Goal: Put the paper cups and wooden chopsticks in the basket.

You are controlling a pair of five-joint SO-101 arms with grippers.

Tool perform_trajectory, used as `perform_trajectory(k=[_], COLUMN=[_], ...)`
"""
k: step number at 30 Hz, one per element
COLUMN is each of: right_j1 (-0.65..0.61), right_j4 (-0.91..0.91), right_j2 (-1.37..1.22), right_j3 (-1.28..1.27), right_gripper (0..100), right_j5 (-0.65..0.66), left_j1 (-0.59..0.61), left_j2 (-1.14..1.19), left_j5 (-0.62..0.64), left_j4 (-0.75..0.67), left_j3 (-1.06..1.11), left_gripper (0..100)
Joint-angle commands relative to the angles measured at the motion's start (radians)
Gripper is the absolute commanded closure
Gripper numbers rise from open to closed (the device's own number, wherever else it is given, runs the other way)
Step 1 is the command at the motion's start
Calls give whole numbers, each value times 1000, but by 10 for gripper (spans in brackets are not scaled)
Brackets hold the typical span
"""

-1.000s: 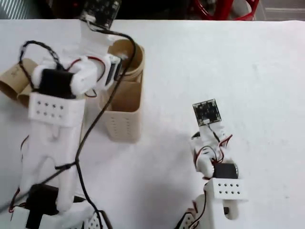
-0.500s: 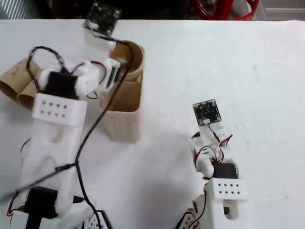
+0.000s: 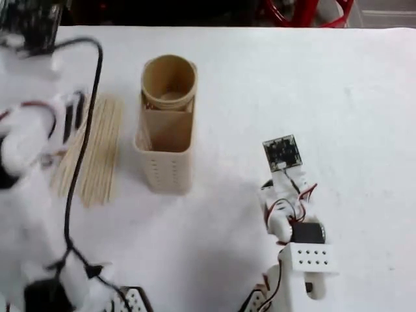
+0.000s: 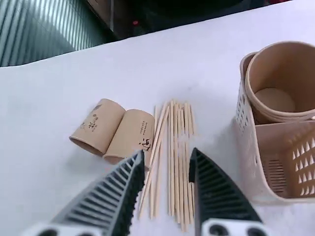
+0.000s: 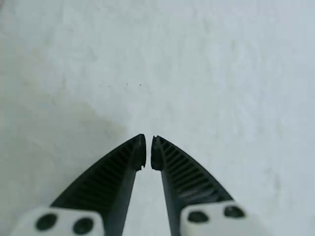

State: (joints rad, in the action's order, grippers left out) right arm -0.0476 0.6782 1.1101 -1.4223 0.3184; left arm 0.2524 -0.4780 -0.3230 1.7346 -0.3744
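A tan paper cup (image 3: 169, 79) (image 4: 279, 82) stands upright in the far compartment of the beige perforated basket (image 3: 167, 166) (image 4: 283, 164). Left of the basket, a bundle of wooden chopsticks (image 3: 91, 151) (image 4: 173, 147) lies flat on the white table. Beside the bundle two more paper cups (image 4: 94, 126) (image 4: 132, 138) lie on their sides, touching each other. My left gripper (image 4: 166, 157) hovers open above the near end of the chopsticks, holding nothing. The left arm (image 3: 26, 136) is at the table's left edge. My right gripper (image 5: 148, 149) is shut and empty over bare table, on the right arm (image 3: 296, 224).
The near compartment of the basket holds nothing I can see. A black cable (image 3: 81, 130) from the left arm drapes across the chopsticks. Red metal legs (image 3: 305, 12) stand beyond the table's far edge. Open white table (image 3: 325, 97) lies right of the basket.
The left arm has swung away from the basket to the left, uncovering the cup in the basket and the chopsticks. The right arm has not moved.
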Motion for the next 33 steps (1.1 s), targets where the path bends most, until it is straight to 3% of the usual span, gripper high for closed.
perform_trajectory(k=[1, 8, 13, 21, 33], right_j1=[-4, -13, -51, -48, -47], right_j4=[-12, -16, -13, -12, -12], right_j2=[15, 13, 13, 13, 13], right_j3=[32, 20, 15, 14, 14], right_gripper=[961, 961, 961, 961, 961], right_j5=[0, 0, 0, 0, 2], left_j1=[38, 188, 237, 237, 323], left_j2=[-242, -535, -567, -504, 213], left_j5=[-55, -68, -68, -63, 14], left_j4=[-140, -741, -1037, -1135, -1191], left_j3=[356, 1272, 1536, 1574, 1195], left_gripper=[832, 814, 731, 729, 727])
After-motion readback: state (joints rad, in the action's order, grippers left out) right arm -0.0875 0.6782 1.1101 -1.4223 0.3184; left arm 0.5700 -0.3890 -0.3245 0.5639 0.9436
